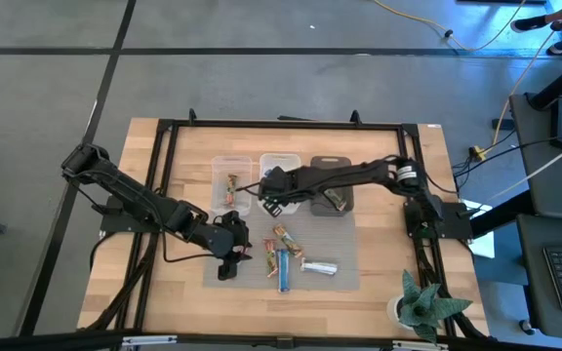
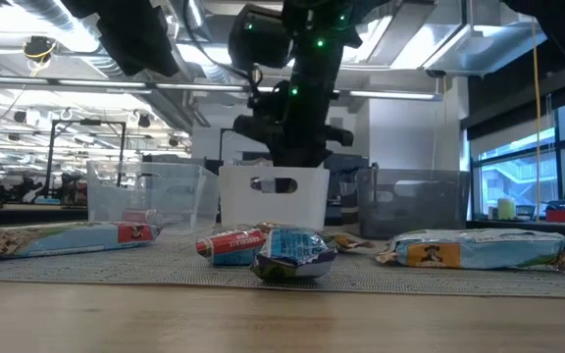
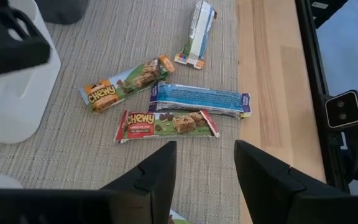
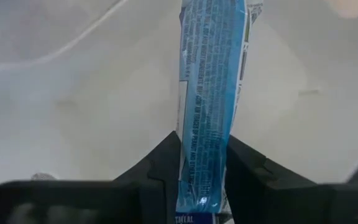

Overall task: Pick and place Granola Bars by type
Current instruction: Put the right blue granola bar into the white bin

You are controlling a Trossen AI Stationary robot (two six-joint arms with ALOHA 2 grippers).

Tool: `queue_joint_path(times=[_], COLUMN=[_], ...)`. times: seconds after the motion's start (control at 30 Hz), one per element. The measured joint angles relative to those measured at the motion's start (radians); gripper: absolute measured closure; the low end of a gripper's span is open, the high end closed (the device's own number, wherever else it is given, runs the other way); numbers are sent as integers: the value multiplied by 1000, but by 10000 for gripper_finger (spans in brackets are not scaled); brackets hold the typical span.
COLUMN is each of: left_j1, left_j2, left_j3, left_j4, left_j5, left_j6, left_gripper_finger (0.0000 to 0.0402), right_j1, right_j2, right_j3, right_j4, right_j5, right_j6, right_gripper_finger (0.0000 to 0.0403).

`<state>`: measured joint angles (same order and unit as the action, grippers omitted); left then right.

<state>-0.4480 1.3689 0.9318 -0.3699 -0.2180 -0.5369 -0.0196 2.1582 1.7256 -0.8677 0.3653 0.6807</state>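
Five bars lie loose on the grey mat (image 1: 344, 263) on the table (image 1: 379, 302): a red-green bar (image 3: 166, 124), a brown-orange bar (image 3: 126, 84), a blue bar (image 3: 201, 99), a silver-blue bar (image 3: 197, 34) and one under the left claw. Right claw (image 4: 202, 177) grips another blue bar (image 4: 210, 81) over the white bin (image 1: 279, 166). Left claw (image 3: 204, 165) hovers open near the red-green bar.

High view: looking straight down on the light wooden table (image 1: 379, 292).
Low view: looking level across it.
Wrist views: looking close past fingers.
Shared: grey woven mat (image 1: 344, 255).
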Motion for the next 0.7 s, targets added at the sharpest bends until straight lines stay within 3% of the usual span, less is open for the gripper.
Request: queue_joint_path(times=[0.7], left_j1=[0], left_j2=[0], left_j3=[0], left_j4=[0], left_j5=[0], left_j6=[0], left_gripper_finger=[247], right_j1=[-1], right_j2=[7], right_j3=[0], right_j4=[6], right_j5=[-55], right_j6=[-9], right_gripper_finger=[297])
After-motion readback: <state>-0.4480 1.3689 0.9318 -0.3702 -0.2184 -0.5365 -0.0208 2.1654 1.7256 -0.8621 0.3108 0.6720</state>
